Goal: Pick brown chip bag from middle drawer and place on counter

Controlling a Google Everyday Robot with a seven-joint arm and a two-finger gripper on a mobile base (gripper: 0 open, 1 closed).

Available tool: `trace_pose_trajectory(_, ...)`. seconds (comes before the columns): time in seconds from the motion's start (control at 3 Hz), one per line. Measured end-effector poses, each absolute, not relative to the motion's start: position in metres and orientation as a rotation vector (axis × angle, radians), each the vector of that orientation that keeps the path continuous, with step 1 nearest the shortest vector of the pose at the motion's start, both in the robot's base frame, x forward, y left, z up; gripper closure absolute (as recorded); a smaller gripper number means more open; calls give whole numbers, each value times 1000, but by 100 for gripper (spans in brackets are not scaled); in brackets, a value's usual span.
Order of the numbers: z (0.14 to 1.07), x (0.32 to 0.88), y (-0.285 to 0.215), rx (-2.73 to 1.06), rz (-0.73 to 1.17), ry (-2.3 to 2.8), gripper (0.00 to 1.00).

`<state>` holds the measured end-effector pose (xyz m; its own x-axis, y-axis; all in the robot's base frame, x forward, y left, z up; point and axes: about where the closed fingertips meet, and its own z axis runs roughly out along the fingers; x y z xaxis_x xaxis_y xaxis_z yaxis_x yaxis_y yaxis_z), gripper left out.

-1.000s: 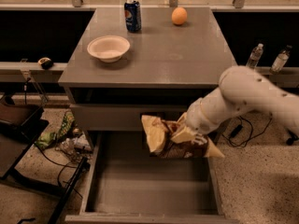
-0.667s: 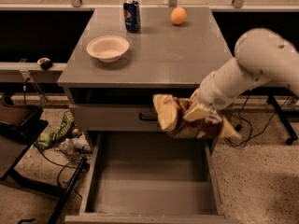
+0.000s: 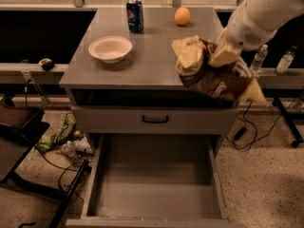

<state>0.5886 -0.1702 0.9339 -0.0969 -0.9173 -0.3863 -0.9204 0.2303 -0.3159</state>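
I count one brown chip bag (image 3: pixel 213 77), one white bowl (image 3: pixel 110 48), one blue soda can (image 3: pixel 135 15), one orange (image 3: pixel 182 16) and two clear water bottles (image 3: pixel 259 58) (image 3: pixel 285 61).

The desk (image 3: pixel 142 70) is a flat grey top on a grey cabinet. Under it sits a shallow drawer front (image 3: pixel 199 120), closed, with a black handle (image 3: pixel 155 119). Below that the middle drawer (image 3: pixel 152 194) stands pulled out, showing plain grey walls and floor. Around the cabinet is a pale speckled floor (image 3: pixel 261 184), with a green wrapper (image 3: pixel 59 137) and loose litter far down to the left of my jaws and a black cable (image 3: pixel 247 132) trailing below them to the right.

My jaws sit at the end of my white arm (image 3: pixel 266 13), over the right front corner of the desk. They are pinched on the upper part of the brown chip bag. The bag hangs tilted from them, its pale yellow top end to their left over the desk. Its dark body and lower pale corner reach down past the desk's right front edge.

The orange lies just beyond my jaws to the left, the can farther left at the back edge, and the bowl well to the left. Both bottles stand just to the right of my jaws, off the desk. The middle drawer lies well below them and to the left.
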Motion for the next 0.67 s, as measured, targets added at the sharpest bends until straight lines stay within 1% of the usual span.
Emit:
trace_pose_trajectory(0.33, 985, 613, -185, -1607, -147, 2004, 100)
trace_pose_trajectory(0.67, 990, 651, -184, -1548, -274, 1994, 100)
